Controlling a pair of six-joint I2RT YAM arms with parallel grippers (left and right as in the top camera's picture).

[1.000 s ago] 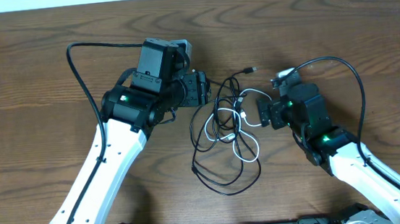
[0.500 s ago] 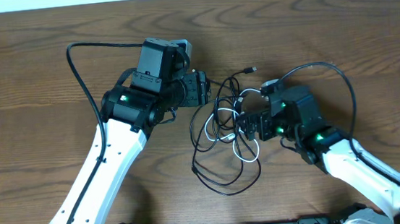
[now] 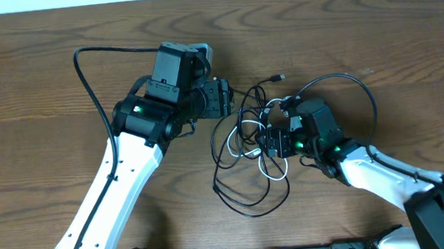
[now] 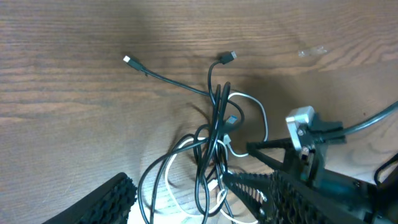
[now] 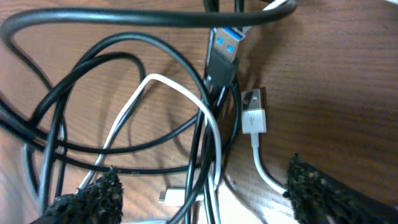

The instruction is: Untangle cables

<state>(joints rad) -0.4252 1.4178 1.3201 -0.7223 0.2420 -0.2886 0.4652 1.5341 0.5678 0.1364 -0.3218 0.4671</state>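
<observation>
Here, going from the left side to the right:

- The left gripper (image 3: 223, 98) is above the wooden table (image 3: 32, 68), just left of the tangle and pointing towards it. In the left wrist view two ribbed fingers show, one at the lower left and one at the lower right. The fingers are spread apart and nothing is held between them.
- The cables (image 3: 248, 142) lie in one tangled heap in the middle of the table, between the two grippers. Several black loops cross each other, and one wide black loop (image 3: 249, 207) reaches to the near side.
- A white cable (image 3: 277, 168) runs through the black ones and makes its own loop on the right part of the heap.
- Two thin black ends come out on the far side, each with a small plug: one (image 4: 127, 60) to the left, one (image 4: 229, 56) more to the right.
- The right gripper (image 3: 274, 142) is low over the right edge of the heap. Its two fingertips (image 5: 93, 190) stand wide apart with black and white strands between them, and they clamp nothing.
- Just beyond these fingertips, a black USB plug (image 5: 222, 53) with a blue insert and a white USB plug (image 5: 253, 113) lie side by side.
</observation>
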